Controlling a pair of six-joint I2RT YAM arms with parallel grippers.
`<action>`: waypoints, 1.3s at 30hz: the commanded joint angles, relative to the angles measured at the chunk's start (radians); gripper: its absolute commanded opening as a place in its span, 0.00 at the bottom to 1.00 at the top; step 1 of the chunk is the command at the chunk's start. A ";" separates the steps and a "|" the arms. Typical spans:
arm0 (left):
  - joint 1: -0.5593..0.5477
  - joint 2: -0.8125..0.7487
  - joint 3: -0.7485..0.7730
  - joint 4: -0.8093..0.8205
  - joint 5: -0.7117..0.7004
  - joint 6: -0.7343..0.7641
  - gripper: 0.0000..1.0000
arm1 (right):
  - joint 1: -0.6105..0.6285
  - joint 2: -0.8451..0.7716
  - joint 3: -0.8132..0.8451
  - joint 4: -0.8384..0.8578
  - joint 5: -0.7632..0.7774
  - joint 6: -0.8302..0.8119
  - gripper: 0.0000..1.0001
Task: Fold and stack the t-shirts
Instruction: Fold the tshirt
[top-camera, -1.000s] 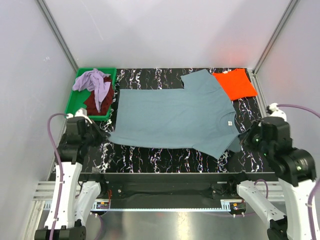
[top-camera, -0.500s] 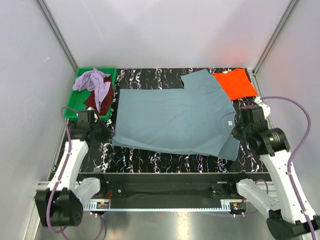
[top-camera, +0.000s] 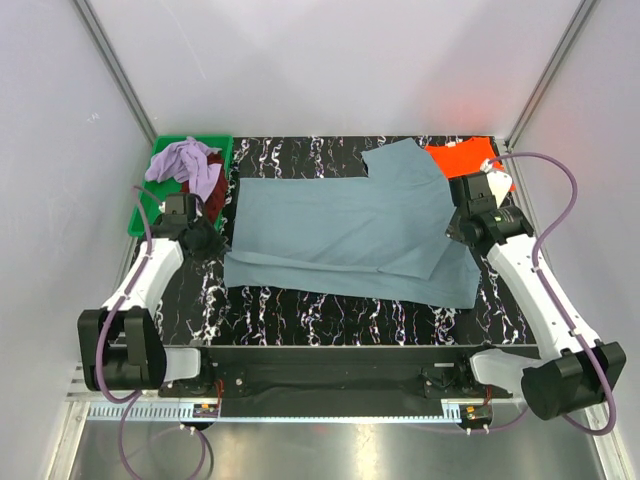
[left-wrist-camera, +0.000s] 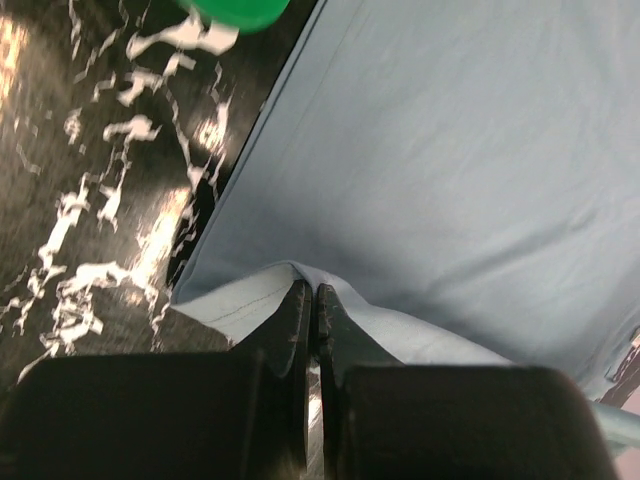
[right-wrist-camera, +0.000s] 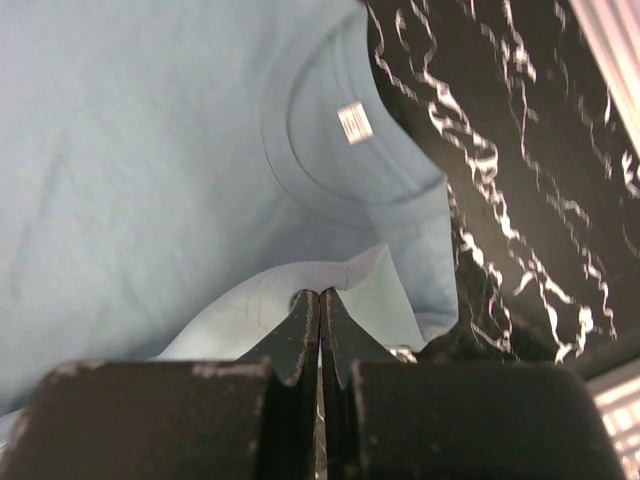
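Your desk (top-camera: 330, 315): black with white veining, three things lying on it.
You have the blue-grey t-shirt (top-camera: 330, 225) spread across the middle, collar end to the right, its near strip lying doubled over. The orange t-shirt (top-camera: 460, 157) sits folded at the far right corner, just beside the blue one's sleeve. The green tray (top-camera: 172, 143) stands at the far left edge, just beside the hem.

We see a big blue-grey shirt (top-camera: 340, 225) spread wide on the table (top-camera: 300, 315), neck to the right, and part of its near side is lifted and bent back over the rest. A small orange shirt (top-camera: 458, 160) lies flat and folded at the far right corner, and the blue-grey sleeve covers its left edge. A lavender shirt (top-camera: 185, 160) and a maroon shirt (top-camera: 213, 192) lie in a crumpled heap in the tray (top-camera: 158, 152), lavender on top.
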 joint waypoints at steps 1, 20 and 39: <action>0.003 0.039 0.070 0.055 -0.049 -0.002 0.00 | -0.005 0.036 0.087 0.091 0.077 -0.069 0.00; -0.005 0.188 0.126 0.105 -0.046 0.003 0.00 | -0.026 0.118 0.075 0.274 -0.035 -0.271 0.00; -0.053 0.296 0.178 0.081 -0.112 -0.002 0.00 | -0.044 0.234 0.062 0.309 -0.014 -0.262 0.00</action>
